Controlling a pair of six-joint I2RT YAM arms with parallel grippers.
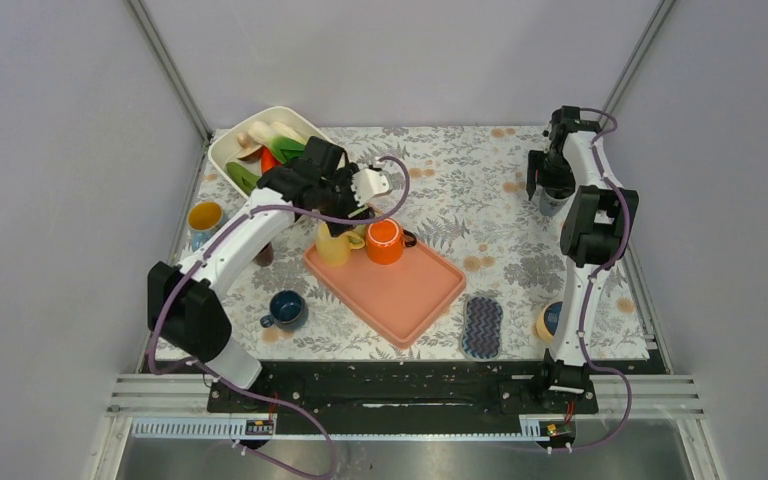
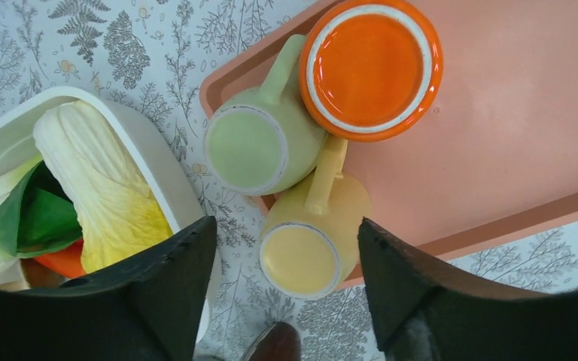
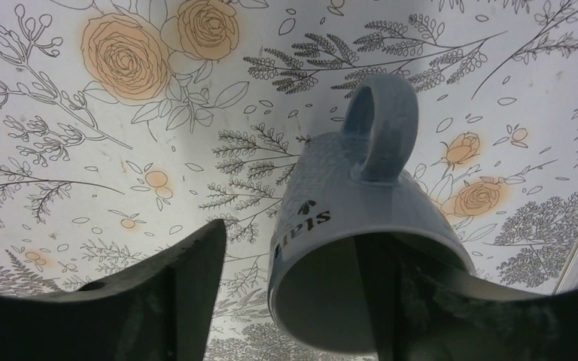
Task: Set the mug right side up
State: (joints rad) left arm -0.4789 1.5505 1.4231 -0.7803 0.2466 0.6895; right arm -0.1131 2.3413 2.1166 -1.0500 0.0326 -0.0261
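Note:
Three mugs stand upside down at the far corner of the salmon tray, bases up: a yellow one, a green one and an orange one. My left gripper is open and hovers right above the yellow mug, touching nothing. At the back right, my right gripper is open at a grey-blue mug whose mouth faces the wrist camera. One finger reaches inside that mug and the other stands apart from its outer wall. The mug also shows in the top view.
A white dish of toy vegetables sits at the back left, close to my left gripper. A mug with a yellow inside, a dark blue mug and a brown object are at the left. A striped sponge lies near the front.

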